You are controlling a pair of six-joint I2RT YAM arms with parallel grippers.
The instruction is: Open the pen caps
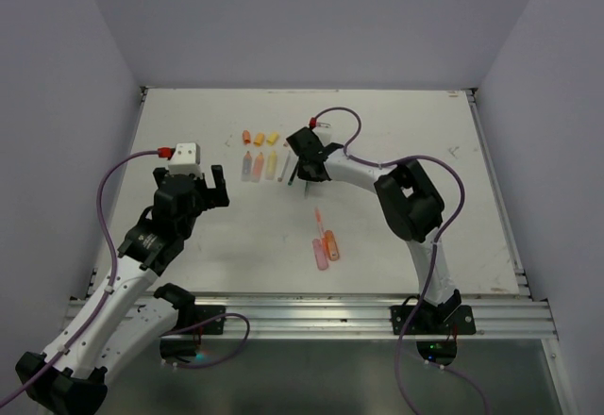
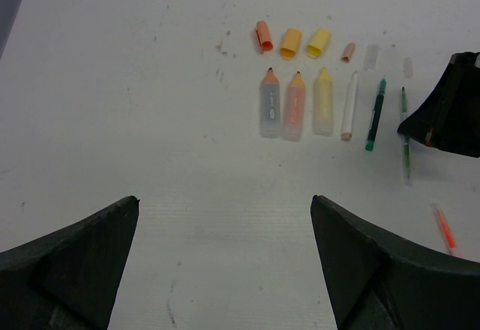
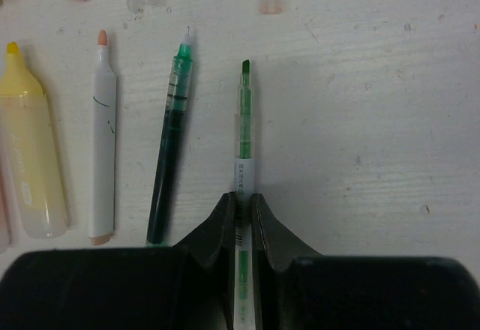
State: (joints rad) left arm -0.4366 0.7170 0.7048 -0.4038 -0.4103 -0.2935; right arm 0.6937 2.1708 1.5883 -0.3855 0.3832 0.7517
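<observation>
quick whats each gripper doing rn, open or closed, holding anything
Left gripper: open, holding nothing.
Right gripper: closed on the light green pen.

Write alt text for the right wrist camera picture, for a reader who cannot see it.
The right gripper is shut on a thin green pen, its bare tip pointing away. Left of it lie an uncapped darker green pen, white pen and yellow highlighter.

The slim green pen's (image 3: 244,120) middle is held between the right jaws.
</observation>
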